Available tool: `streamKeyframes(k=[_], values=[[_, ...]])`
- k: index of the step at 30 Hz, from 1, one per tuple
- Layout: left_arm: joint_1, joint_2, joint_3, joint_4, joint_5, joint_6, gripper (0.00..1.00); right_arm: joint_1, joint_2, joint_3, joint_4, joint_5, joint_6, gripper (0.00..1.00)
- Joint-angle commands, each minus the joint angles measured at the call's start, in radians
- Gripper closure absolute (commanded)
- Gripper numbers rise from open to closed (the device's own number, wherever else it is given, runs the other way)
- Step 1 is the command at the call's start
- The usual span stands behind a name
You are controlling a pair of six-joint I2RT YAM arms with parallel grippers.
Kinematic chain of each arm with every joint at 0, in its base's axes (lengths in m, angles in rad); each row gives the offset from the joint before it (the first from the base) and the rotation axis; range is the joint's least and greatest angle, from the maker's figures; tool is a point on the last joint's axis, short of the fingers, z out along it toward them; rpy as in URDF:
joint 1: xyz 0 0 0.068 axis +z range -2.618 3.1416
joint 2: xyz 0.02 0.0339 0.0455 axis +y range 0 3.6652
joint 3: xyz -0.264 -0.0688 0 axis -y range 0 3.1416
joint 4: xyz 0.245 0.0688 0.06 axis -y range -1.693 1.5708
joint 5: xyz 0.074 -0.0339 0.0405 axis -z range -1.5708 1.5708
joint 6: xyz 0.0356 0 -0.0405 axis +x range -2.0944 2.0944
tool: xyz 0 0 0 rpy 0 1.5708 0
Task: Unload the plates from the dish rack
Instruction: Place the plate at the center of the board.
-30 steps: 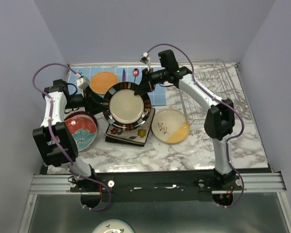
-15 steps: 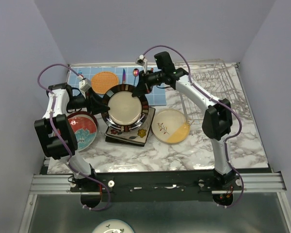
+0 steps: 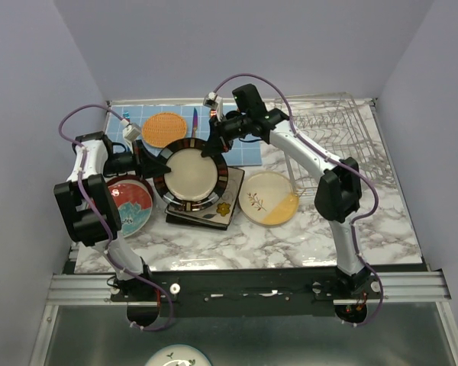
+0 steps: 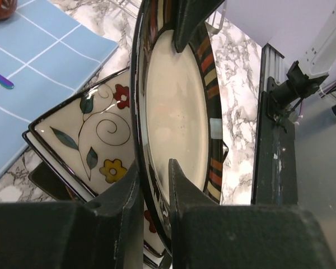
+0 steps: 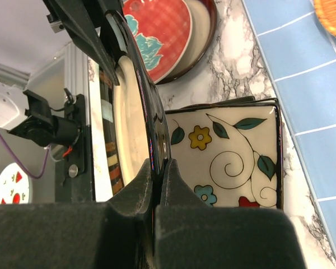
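A round stripe-rimmed plate (image 3: 191, 174) with a cream centre is held between both arms above a stack of square plates. The top square plate is flowered (image 3: 223, 207). My right gripper (image 3: 210, 149) is shut on the plate's far rim, as the right wrist view (image 5: 158, 162) shows. My left gripper (image 3: 154, 164) grips the left rim, its fingers close on both sides of it in the left wrist view (image 4: 154, 168). The dish rack (image 3: 336, 145) stands at the back right; I see no plates in it.
A red and teal plate (image 3: 128, 206) lies at the left. A cream and yellow plate (image 3: 269, 197) lies right of the stack. An orange woven mat (image 3: 164, 128) and cutlery (image 3: 195, 120) lie on a blue tiled mat (image 3: 248, 152) at the back.
The stripe-rimmed plate has moved left with the right gripper, into the left gripper's jaws. The right arm has stretched further left; the left elbow has shifted.
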Motion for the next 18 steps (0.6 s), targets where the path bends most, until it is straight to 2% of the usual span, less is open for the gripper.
streamKeyframes(k=[1,4,13,18], values=[[-0.038,-0.006,0.003,-0.112,-0.017,0.124,0.92,0.006,-0.036,0.071,0.014,-0.166,0.070,0.99],[-0.038,-0.010,-0.001,-0.114,-0.024,0.124,1.00,0.006,-0.037,0.085,0.005,-0.164,0.065,0.99],[-0.038,-0.056,0.005,-0.112,-0.055,0.097,1.00,0.006,-0.047,0.077,-0.012,-0.167,0.048,0.99],[-0.037,-0.070,0.025,-0.112,-0.069,0.069,1.00,0.006,-0.042,0.071,-0.031,-0.157,0.033,0.91]])
